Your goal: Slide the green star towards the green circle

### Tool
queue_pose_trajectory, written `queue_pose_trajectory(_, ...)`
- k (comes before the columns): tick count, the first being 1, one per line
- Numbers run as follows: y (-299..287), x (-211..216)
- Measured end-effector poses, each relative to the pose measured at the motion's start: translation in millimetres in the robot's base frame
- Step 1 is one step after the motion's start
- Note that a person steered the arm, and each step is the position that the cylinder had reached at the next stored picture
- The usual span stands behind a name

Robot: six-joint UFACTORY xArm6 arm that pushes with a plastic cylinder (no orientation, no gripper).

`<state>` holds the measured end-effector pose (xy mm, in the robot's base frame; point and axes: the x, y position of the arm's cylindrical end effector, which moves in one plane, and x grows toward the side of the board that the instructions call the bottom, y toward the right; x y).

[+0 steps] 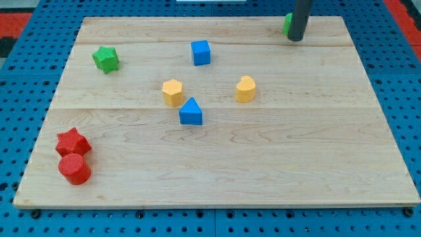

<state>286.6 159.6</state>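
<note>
The task looks not yet begun: the green star [105, 58] sits near the table's [263, 164] top-left corner, well apart from the green circle [288, 24] at the top edge, right of the middle, half hidden behind my tip [295, 39]. The tool is a bare rod, gripping nothing. From left to right, the red star [72, 141] and red cylinder [74, 169] rest near the bottom-left corner, the yellow hexagon [173, 92] and blue triangle [191, 112] mid-table, while the blue cube [200, 52] seems to stand close to the star's way and the yellow block [245, 89] lies below it

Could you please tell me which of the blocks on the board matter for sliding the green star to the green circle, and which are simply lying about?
Part of the job:
green star, at the view's left
green circle, top right, mostly hidden behind the rod
my tip, right beside the green circle, far from the green star

Lying about:
blue cube
blue triangle
yellow hexagon
yellow block
red star
red cylinder
</note>
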Motion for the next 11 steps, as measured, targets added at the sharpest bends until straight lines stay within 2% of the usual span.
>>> queue_pose_trajectory(1, -65.6, 54.9)
queue_pose_trajectory(3, -263.5, 71.2)
queue_pose_trajectory(4, -340.2, 85.7)
queue_pose_trajectory(5, -385.4, 92.6)
queue_pose_trajectory(6, -385.2, 57.9)
queue_pose_trajectory(8, -329.0, 4.6)
queue_pose_trajectory(9, -248.2, -20.5)
queue_pose_trajectory(11, -268.2, -30.4)
